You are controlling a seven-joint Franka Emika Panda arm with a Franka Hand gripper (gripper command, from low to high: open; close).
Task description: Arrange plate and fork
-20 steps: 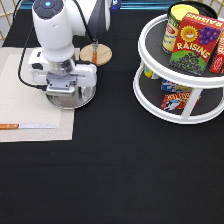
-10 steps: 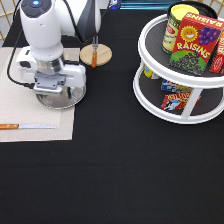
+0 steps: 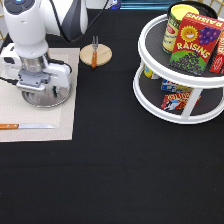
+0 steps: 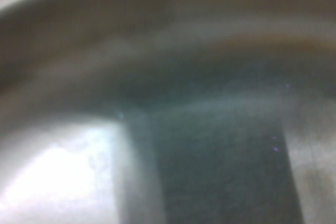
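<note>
Since the earlier frames the arm and plate [image 3: 47, 97] have shifted toward the exterior view's left, onto the placemat [image 3: 30, 117]. Pincer [image 3: 42, 92] sits on the plate; its grip cannot be told. Plate judged stiff, light, slippery: hold at the rim. Fork [image 3: 94, 50] rests on the coaster [image 3: 102, 56]. Wrist view shows only metal sheen; exterior view shows layout

1. The exterior view is evenly and brightly lit from above, and the black table [image 3: 125, 170] looks flat and matte without glare.
2. Shadows are soft and short; a dark one lies under the upper shelf of the white rack [image 3: 182, 95].
3. The plate [image 3: 47, 97] shows pale reflections on its rim.
4. The wrist view is fully out of focus: grey metal, one bright white glare patch, one dark vertical band.
</note>
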